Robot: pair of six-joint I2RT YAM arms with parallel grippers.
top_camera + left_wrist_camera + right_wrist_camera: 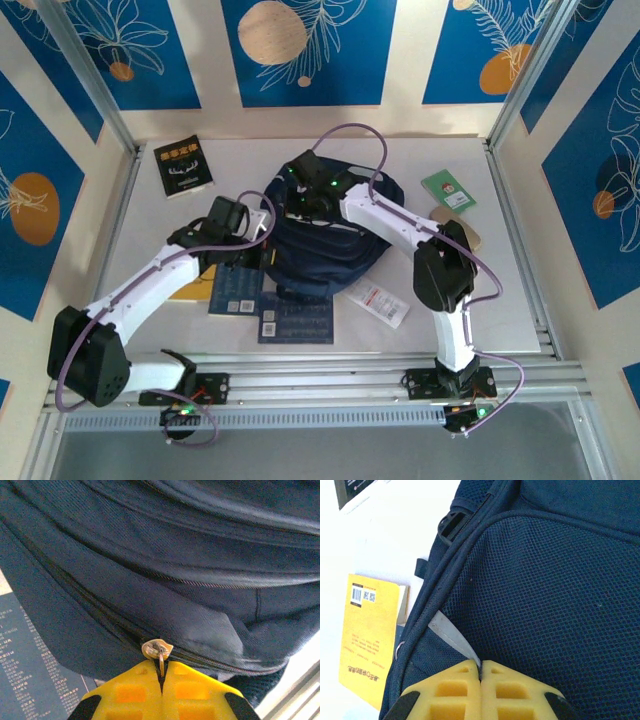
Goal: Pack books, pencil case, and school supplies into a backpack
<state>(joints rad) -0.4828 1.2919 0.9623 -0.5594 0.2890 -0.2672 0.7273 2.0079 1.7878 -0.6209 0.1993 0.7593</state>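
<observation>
The navy backpack [325, 250] lies mid-table. My left gripper [161, 669] is shut on the metal zipper pull [158, 650] at the bag's left edge. My right gripper [480, 669] is shut on a pale grey strip [451, 636] of the backpack [545, 595], near its far side. A black book [182, 167] lies far left. Two dark blue books [296, 320] lie at the bag's near edge. The left arm partly covers a yellow book [370, 635]. A green booklet [448, 190] sits far right, a white packet [379, 303] near right. The pale pencil case [472, 238] peeks from behind the right elbow.
Metal frame rails [300, 375] run along the near table edge and posts stand at the back corners. Both arms reach over the middle of the table, cables looping above the bag. Bare table shows at the back, between the black book and the bag.
</observation>
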